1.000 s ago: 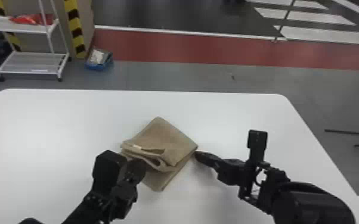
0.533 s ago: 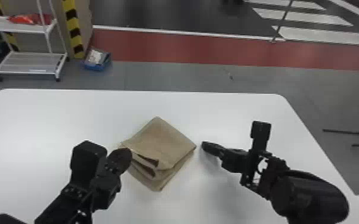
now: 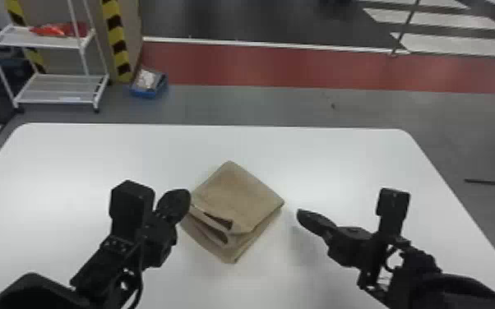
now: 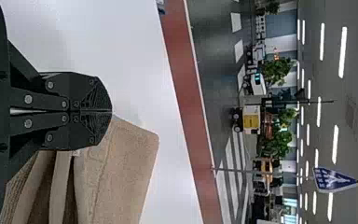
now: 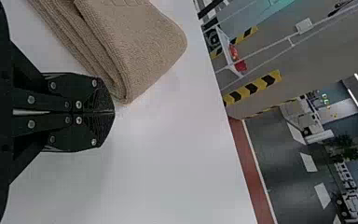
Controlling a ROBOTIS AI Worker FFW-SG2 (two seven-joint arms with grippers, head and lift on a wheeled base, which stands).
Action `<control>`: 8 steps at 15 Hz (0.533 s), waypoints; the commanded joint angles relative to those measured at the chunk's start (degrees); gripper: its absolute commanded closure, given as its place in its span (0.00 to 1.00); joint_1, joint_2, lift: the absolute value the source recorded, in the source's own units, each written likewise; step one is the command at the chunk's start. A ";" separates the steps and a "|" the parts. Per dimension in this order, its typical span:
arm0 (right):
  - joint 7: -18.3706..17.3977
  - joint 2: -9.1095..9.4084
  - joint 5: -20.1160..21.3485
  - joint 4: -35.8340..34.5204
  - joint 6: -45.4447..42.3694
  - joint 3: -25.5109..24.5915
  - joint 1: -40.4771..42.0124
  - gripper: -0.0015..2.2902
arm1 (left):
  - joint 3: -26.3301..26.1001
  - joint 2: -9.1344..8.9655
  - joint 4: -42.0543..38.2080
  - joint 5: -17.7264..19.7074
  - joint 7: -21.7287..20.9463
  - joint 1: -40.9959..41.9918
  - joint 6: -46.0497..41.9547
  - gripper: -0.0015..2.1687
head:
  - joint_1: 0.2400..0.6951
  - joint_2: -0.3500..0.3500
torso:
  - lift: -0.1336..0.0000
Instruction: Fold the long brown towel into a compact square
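Across a white tabletop (image 3: 341, 164), a brown towel (image 3: 236, 189) lies folded into a thick, roughly square packet, one corner pointing toward the robot and another away from it. Its loose layers gape along the near left side, and the bottom layer juts out past the top one at the near corner. At the towel's left corner, the left claw (image 4: 111, 111) is closed, its tips together and nothing pinched between them; whether it brushes the cloth cannot be told. Near the towel's right corner, the right claw (image 5: 113, 112) is also closed and empty. The fold looks all but complete, by appearances, with perhaps some pressing or squaring of the towel's near edges to come (the gaping side is the untidy one). Trouble could come from the left claw: a sweep too low across the towel's left corner might catch a loose layer and drag the top fold askew. A push from the right claw against the towel's right corner could slide the whole packet, while the springy near layers, left unpressed, might lift and spoil the square.
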 commanded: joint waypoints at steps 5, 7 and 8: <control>0.10 0.01 0.02 3.21 -1.18 3.48 -3.29 0.95 | -0.87 -0.95 1.61 0.10 0.00 -0.61 -1.27 0.97 | 1.00 0.31 | 0.14; 0.01 0.10 0.72 7.69 -1.18 6.47 -7.07 0.95 | -0.79 -0.86 1.61 0.01 0.09 -0.44 -1.45 0.97 | 1.00 0.33 | 0.14; -0.08 0.45 1.07 9.80 -1.53 7.88 -8.83 0.95 | -0.52 -0.77 1.53 0.10 0.09 -0.17 -1.62 0.97 | 1.00 0.35 | 0.14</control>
